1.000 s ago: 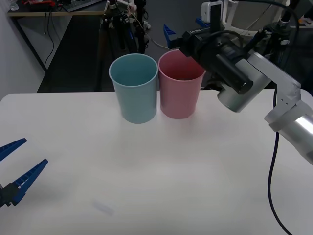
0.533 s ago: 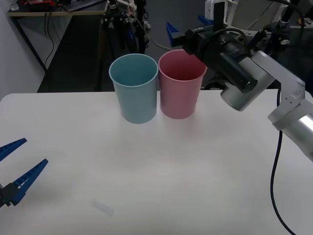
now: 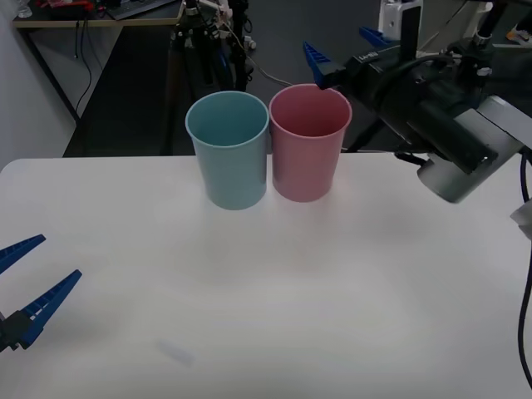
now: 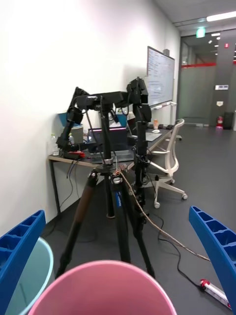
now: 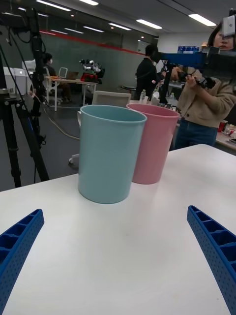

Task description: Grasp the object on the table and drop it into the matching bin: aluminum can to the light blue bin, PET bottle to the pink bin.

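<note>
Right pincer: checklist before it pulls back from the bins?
1. Right pincer open, holding nothing: ok.
2. It sits above and behind the pink bin, clear of the rim: ok.
3. Bottle inside the pink bin: cannot tell.
4. Pink bin and blue bin upright, side by side on the table: ok.
5. Left pincer open, raised above the table's near left, far from the bins: ok.

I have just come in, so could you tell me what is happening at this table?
The right claw hangs open beside the pink bin's rim, holding nothing. The pink bin and the light blue bin stand side by side at the far side of the white table. The left claw waits open at the table's near left edge.
</note>
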